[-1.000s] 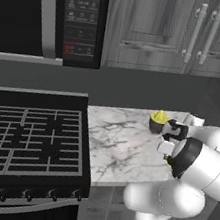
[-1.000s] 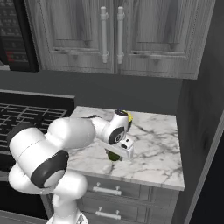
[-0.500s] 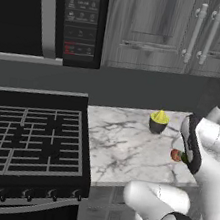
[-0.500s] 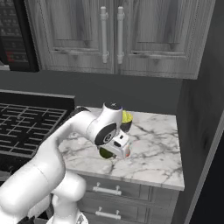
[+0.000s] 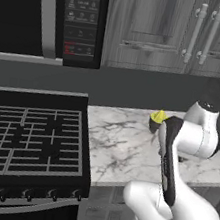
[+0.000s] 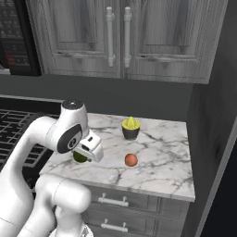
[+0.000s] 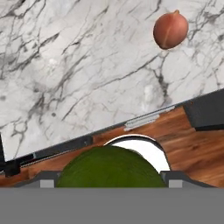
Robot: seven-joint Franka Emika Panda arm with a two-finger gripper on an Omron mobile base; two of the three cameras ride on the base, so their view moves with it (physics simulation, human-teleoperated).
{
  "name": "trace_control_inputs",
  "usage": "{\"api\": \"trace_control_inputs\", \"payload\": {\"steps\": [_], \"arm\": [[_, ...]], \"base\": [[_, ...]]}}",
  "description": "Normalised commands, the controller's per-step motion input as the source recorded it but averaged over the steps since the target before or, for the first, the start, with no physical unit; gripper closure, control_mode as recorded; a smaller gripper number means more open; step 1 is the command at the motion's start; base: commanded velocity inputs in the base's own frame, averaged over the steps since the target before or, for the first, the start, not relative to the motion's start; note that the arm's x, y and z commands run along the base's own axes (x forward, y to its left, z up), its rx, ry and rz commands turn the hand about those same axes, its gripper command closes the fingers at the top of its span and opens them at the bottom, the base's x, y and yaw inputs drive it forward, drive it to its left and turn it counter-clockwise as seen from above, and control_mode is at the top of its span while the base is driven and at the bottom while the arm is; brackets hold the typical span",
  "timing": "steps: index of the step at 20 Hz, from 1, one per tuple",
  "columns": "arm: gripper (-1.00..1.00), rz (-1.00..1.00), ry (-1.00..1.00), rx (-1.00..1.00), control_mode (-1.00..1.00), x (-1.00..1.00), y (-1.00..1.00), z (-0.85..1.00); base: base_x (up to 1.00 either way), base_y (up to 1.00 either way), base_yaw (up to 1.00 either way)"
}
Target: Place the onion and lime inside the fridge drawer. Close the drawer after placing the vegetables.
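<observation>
The arm point(image 6: 51, 134) has swung round over the last second: earlier its hand was folded in over the middle of the marble counter point(image 6: 157, 157), and now the hand sits at the counter's near left corner, by the stove point(image 5: 27, 133). The base has not driven, since cabinets and stove hold their places in both base views.

The gripper point(image 6: 85, 152) is clamped on the lime point(image 6: 79, 156), the dark green ball that bulges up between the fingertips in the hand view point(image 7: 109, 168). It now hangs past the counter edge, with wooden floor below it, so the lime is lifted and being carried off the counter.

The onion point(image 6: 131, 160) lies alone on the marble, right of the gripper and well apart from it, nearer than the small dark cup point(image 6: 131, 129) with the yellow-green pointed thing.

By my judgement the lime's pick-up is done; its trip to the fridge drawer, the onion's turn and the closing all remain.
</observation>
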Motion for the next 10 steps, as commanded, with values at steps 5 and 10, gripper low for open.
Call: {"api": "trace_control_inputs", "payload": {"steps": [5,10], "arm": [[1.0,0.03,0.0,-0.05,-1.0,-0.02,0.37,-0.06],[1.0,-0.06,-0.04,-0.03,-1.0,-0.09,0.6,-0.02]], "base": [[0.0,0.0,0.0],[0.0,0.0,0.0]]}}
